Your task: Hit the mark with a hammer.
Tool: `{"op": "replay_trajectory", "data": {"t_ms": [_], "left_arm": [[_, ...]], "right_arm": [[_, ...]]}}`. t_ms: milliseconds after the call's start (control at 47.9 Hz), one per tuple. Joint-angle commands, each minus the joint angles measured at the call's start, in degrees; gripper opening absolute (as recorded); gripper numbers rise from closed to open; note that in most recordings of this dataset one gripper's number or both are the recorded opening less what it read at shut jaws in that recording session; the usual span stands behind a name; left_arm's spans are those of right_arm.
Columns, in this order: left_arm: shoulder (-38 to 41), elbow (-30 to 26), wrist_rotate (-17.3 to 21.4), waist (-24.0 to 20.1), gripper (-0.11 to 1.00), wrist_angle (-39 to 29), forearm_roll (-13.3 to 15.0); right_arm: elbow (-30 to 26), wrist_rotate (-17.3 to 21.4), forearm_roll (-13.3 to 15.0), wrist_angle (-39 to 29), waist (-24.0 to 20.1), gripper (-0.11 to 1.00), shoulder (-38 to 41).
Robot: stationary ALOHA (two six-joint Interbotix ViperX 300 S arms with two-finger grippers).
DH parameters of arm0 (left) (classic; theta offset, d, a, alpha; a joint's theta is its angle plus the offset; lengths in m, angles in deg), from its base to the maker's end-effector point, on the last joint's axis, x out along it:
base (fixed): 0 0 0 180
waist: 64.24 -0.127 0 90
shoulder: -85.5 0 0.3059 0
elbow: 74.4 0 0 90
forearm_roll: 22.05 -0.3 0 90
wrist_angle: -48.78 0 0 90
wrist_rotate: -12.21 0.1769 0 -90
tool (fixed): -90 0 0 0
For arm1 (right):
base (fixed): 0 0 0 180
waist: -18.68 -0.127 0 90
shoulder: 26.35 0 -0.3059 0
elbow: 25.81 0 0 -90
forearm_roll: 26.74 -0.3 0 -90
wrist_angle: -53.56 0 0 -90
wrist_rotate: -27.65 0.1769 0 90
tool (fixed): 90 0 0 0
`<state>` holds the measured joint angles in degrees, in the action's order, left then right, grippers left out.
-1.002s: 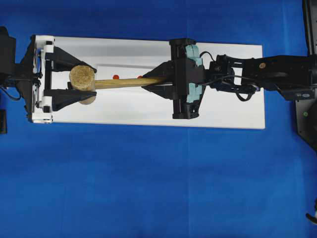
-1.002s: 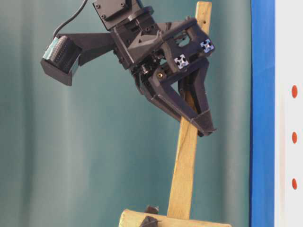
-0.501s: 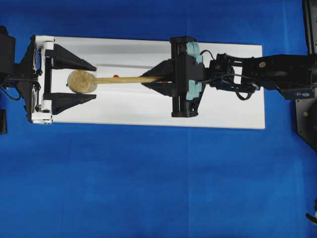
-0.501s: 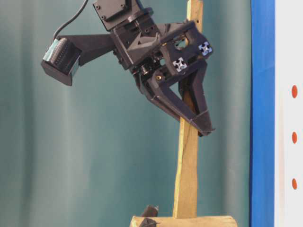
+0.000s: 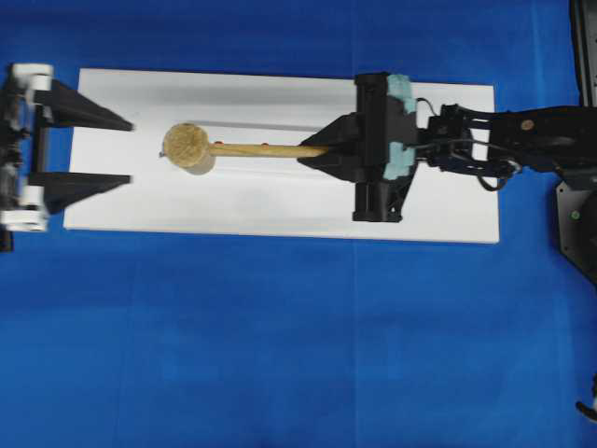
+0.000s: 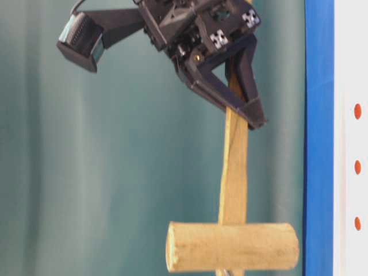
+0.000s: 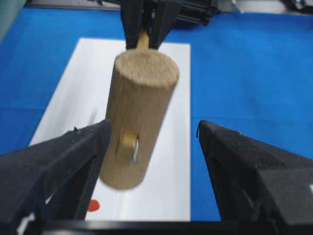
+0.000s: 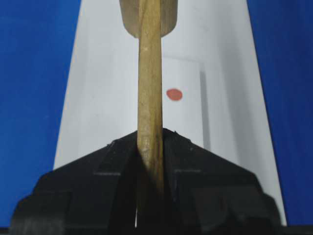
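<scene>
The hammer is a light wooden mallet. Its head [image 5: 187,146] is over the white board [image 5: 280,201] and its handle [image 5: 266,149] runs right into my right gripper [image 5: 322,149], which is shut on it. The right wrist view shows the jaws [image 8: 150,139] clamped on the handle [image 8: 149,73], with a red mark [image 8: 174,94] on the board just right of it. A red mark [image 5: 264,145] peeks out beside the handle. My left gripper [image 5: 131,151] is open and empty at the board's left end, apart from the head [image 7: 139,117]. The head [image 6: 233,246] hangs free.
The white board lies on a blue table [image 5: 280,355]. Three red marks [image 6: 357,167] line the board in the table-level view, and one more [image 7: 94,205] shows near my left finger. The right arm [image 5: 522,140] stretches in from the right edge.
My left gripper has let go of the head and drawn back to the left. My right gripper has moved right, carrying the hammer with it.
</scene>
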<state>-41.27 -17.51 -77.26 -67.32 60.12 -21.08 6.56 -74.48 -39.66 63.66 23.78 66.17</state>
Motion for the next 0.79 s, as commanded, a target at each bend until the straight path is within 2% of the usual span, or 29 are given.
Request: {"op": "replay_trajectory", "data": {"t_ms": [0,125,271,438,772], "left_arm": [[-4.13,0.35,0.09,-0.18,0.69,-3.52,0.00],[-9.58,1.49,0.09,-0.18,0.69,-9.14,0.00],[-12.83,2.55,0.09,-0.18,0.69,-12.13,0.00],[-13.18,2.81,0.18,-0.18,0.68,-12.57,0.00],[-13.01,2.99,0.26,-0.18,0.68,-12.57,-0.09]], "right_arm": [[-0.26,0.70,-0.18,0.79,-0.18,0.02,-2.37],[-0.35,1.14,-0.18,0.53,-0.18,0.02,-2.37],[-0.44,1.14,-0.18,0.53,-0.09,0.02,-2.20],[-0.70,1.14,-0.18,0.44,0.09,0.02,-1.93],[-1.23,1.14,-0.26,0.79,3.96,0.02,-1.67]]}}
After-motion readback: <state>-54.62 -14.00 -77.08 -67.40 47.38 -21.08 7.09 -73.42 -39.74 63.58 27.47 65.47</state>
